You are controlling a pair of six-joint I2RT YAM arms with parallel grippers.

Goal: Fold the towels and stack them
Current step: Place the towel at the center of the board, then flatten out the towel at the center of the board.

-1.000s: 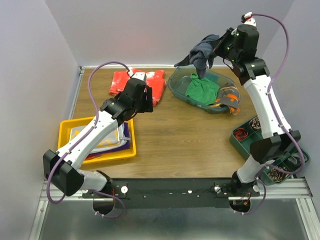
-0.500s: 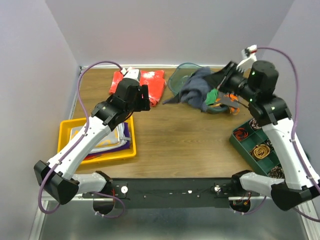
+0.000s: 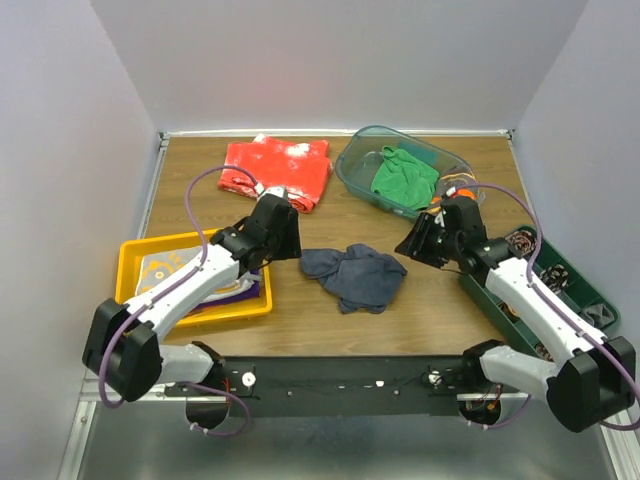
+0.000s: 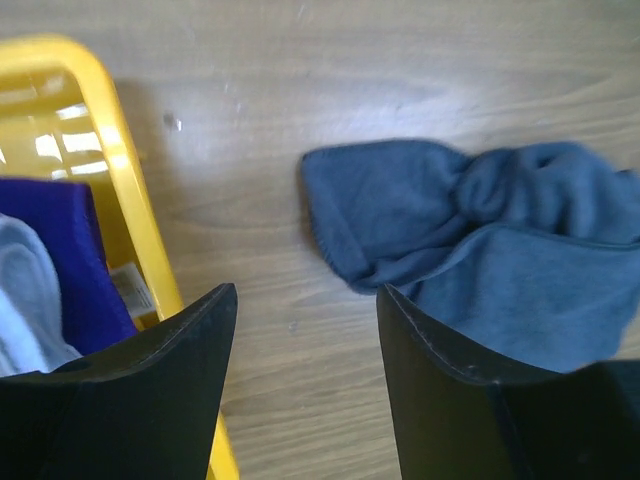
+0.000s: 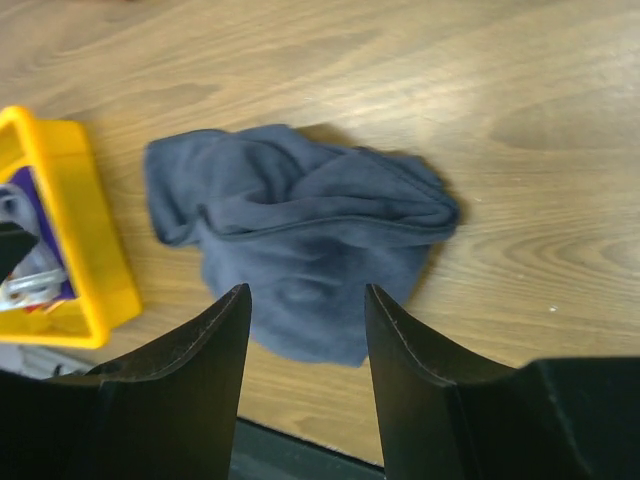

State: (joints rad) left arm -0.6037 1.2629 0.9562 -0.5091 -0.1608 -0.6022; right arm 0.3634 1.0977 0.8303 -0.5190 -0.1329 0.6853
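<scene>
A dark navy towel (image 3: 353,275) lies crumpled in the middle of the table, free of both grippers. My left gripper (image 3: 287,243) is open just left of it, fingers empty; in the left wrist view the towel (image 4: 480,240) lies ahead and to the right of the gripper (image 4: 305,292). My right gripper (image 3: 412,243) is open just right of the towel; in the right wrist view the towel (image 5: 300,220) spreads ahead of the gripper (image 5: 306,292). A green towel (image 3: 403,175) sits in the clear bin (image 3: 350,178). Folded towels, purple (image 4: 60,250) among them, fill the yellow tray (image 3: 135,255).
A red speckled cloth (image 3: 280,170) lies at the back, left of the bin. A dark grey and orange towel (image 3: 462,186) hangs at the bin's right end, partly behind my right arm. A green parts organiser (image 3: 560,275) stands at the right edge.
My right arm swung the navy towel down from above the bin to the table's middle and let go of it, its jaws opening. My left arm moved nearer and toward the towel.
</scene>
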